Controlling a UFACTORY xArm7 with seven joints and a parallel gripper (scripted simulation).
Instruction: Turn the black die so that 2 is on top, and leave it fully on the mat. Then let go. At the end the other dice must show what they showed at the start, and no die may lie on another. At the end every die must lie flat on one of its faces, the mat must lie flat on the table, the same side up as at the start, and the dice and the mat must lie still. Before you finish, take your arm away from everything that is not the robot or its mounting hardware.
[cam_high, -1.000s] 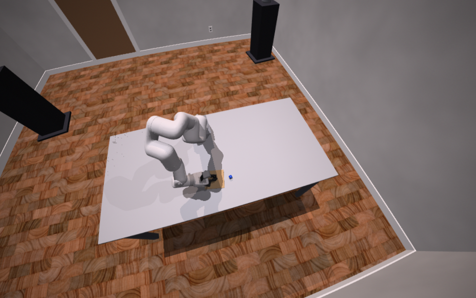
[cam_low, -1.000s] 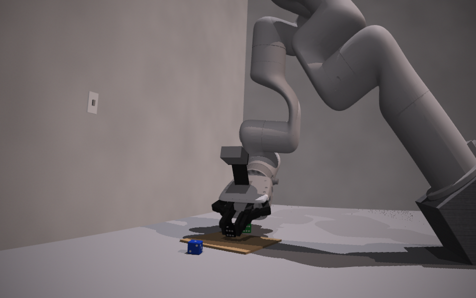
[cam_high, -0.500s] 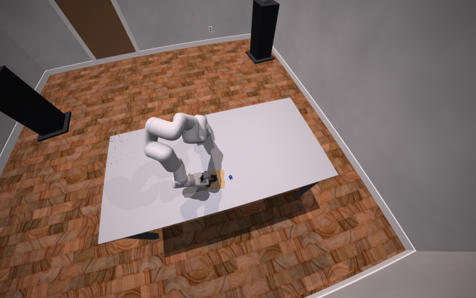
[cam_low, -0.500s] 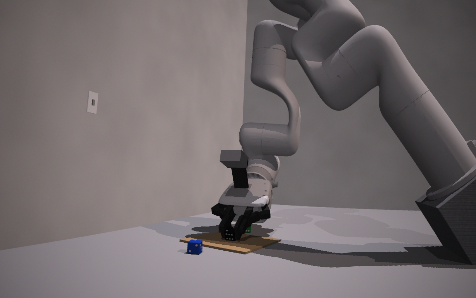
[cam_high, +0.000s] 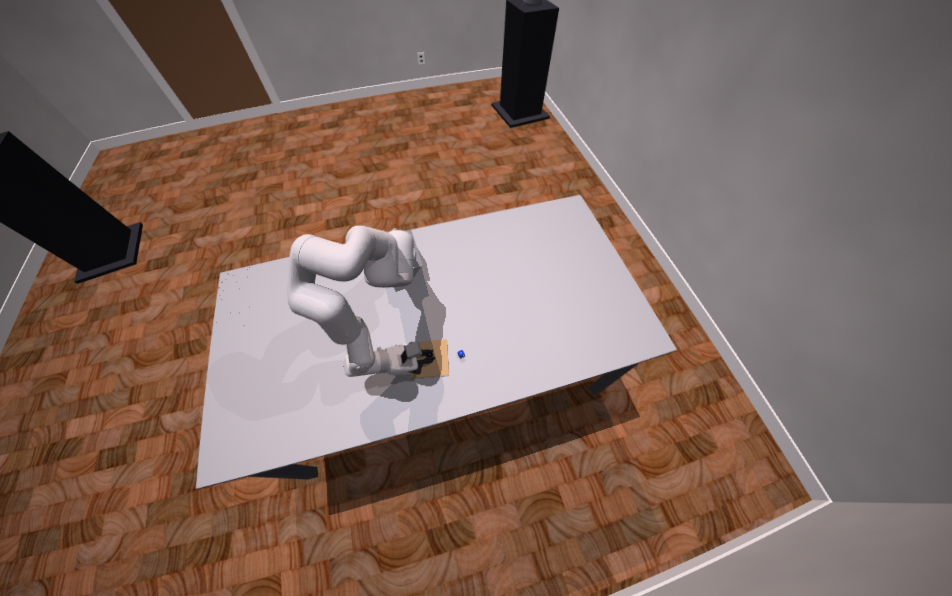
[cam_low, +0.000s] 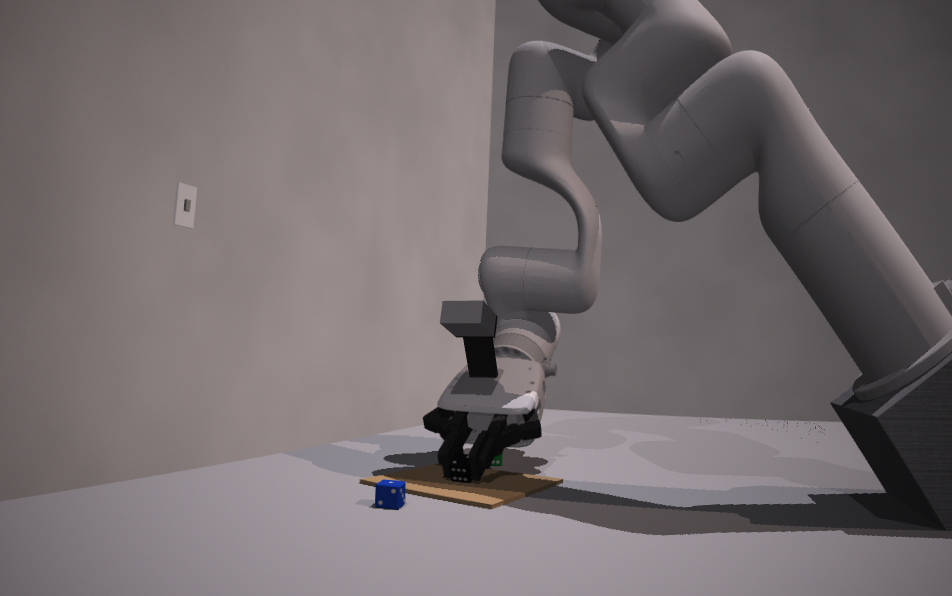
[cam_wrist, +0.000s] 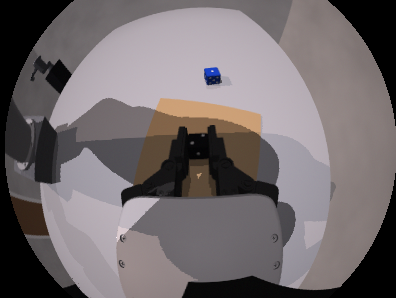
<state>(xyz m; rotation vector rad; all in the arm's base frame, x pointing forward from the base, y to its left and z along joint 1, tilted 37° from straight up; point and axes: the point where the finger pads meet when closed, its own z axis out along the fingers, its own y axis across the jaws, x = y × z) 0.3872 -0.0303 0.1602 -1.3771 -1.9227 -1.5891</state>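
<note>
The black die (cam_low: 460, 470) is between the fingers of my gripper (cam_low: 463, 468), low over the tan mat (cam_low: 463, 487). I cannot tell whether it touches the mat. Its side towards the exterior camera shows several white pips. In the wrist view the black die (cam_wrist: 196, 144) sits between the fingertips over the mat, and white pips show on it. In the top view the gripper (cam_high: 425, 358) is over the mat (cam_high: 435, 360). A green die (cam_low: 497, 460) lies on the table just beyond the mat, behind the fingers, mostly hidden.
A blue die (cam_low: 389, 493) lies on the table just off the mat's edge, also seen in the wrist view (cam_wrist: 213, 75) and in the top view (cam_high: 461, 354). The arm's base stands at the right of the exterior view.
</note>
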